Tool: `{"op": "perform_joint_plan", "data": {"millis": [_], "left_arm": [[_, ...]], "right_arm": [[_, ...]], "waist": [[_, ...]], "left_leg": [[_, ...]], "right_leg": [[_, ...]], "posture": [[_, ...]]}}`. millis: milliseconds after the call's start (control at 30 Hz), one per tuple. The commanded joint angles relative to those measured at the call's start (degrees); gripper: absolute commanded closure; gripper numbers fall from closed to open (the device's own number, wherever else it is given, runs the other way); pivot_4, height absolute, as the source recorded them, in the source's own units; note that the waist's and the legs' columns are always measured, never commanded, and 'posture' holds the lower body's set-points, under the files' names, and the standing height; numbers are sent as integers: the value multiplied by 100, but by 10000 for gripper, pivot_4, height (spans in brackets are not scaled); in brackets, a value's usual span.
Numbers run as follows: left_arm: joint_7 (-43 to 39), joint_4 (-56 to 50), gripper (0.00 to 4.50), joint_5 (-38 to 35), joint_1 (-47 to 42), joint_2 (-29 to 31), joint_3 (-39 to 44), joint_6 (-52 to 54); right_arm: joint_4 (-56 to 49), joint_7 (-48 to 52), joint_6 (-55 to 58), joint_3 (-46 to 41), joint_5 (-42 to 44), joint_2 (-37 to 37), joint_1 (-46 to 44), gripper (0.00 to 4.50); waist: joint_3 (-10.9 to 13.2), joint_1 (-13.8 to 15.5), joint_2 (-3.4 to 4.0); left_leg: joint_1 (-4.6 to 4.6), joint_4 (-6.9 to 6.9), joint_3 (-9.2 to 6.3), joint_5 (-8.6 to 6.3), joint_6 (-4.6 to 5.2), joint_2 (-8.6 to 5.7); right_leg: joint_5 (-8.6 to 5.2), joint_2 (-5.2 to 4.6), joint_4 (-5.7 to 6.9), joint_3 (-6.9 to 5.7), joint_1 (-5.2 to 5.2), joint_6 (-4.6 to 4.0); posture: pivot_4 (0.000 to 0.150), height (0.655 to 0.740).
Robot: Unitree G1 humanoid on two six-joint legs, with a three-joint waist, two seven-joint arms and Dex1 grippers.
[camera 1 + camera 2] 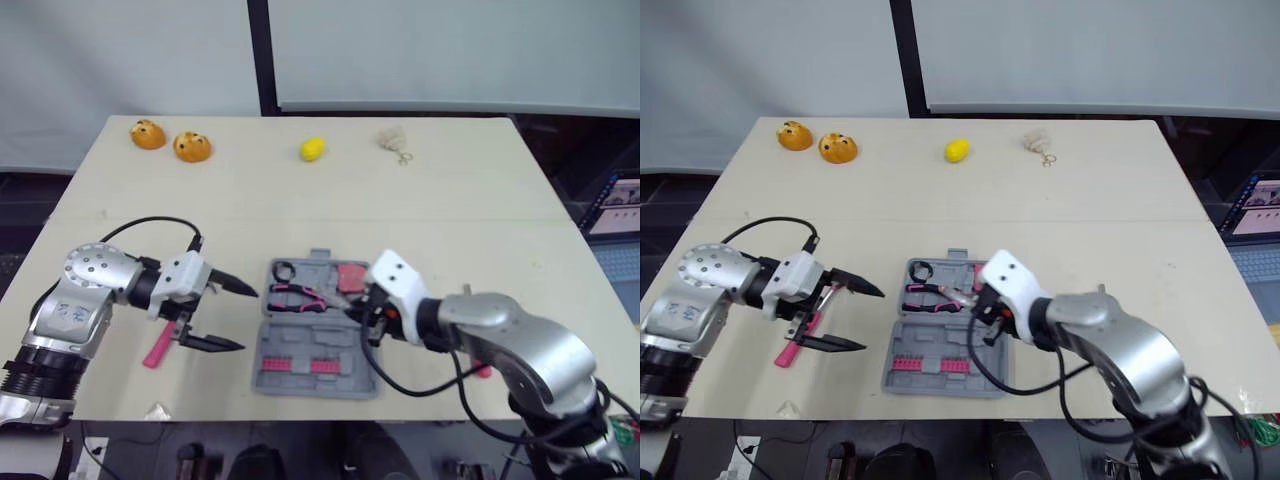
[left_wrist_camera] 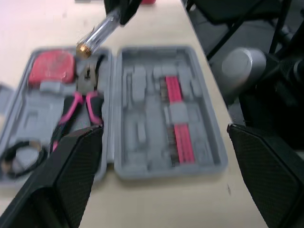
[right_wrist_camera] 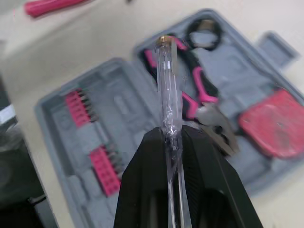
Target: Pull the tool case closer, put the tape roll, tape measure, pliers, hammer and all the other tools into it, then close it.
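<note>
The grey tool case point(image 1: 330, 390) lies open near the table's front edge. Its far half holds a black tape roll point(image 1: 283, 270), pink-handled pliers point(image 1: 298, 297) and a red tape measure point(image 1: 352, 277); pink bits point(image 1: 295, 365) line the near half. My right gripper point(image 1: 362, 308) hovers over the case's right part, shut on a clear-handled screwdriver point(image 3: 167, 95) whose brass end points over the pliers point(image 3: 199, 90). My left gripper point(image 1: 228, 316) stands open just left of the case, empty. A pink-handled tool point(image 1: 157, 347) lies on the table under the left gripper, partly hidden.
Two orange buns point(image 1: 148, 133) point(image 1: 191, 147) sit at the far left of the table, a yellow lemon point(image 1: 313, 149) and a beige tuft with a key ring point(image 1: 395, 140) at the far middle. Something pink point(image 1: 483, 371) peeks from behind my right forearm.
</note>
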Motion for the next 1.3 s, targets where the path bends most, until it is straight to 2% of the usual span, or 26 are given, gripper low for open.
{"op": "perform_joint_plan", "data": {"millis": [33,233,433,733,1300], "left_arm": [[-304,574,0,326,38,161,50,-780],[-260,937,0,442,-72,104,-25,-1152],[-159,880,0,434,8,63,-52,-1231],[-101,852,0,439,20,-20,-44,-1218],[-14,697,0,408,35,-123,-26,-1103]], "right_arm": [[784,144,-32,891,6,138,-693,44758],[1920,168,-450,1885,-261,405,-1411,44758],[2212,376,-735,2445,-338,504,-1678,44758],[2658,538,-1096,2760,-599,595,-1819,44758],[3161,880,-1612,3022,-1091,810,-2018,44758]], "waist": [[0,2,0],[-2,-5,-3],[-2,-37,-4],[-3,-146,-4],[-3,-159,-4]], "left_leg": [[-2,-1,4,0,1,0],[-16,5,16,-6,11,1],[-13,6,21,-6,11,6],[-14,7,20,-5,11,7],[-12,7,20,-5,10,8]], "right_leg": [[-1,0,1,-1,-3,-2],[-1,-14,-1,-11,-15,-1],[0,-14,4,-10,-17,0],[0,-15,7,-11,-18,0],[0,-15,8,-11,-18,0]], "posture": [[1500,7400],[1500,7400],[1500,7400],[1500,7400],[1500,7400]]}}
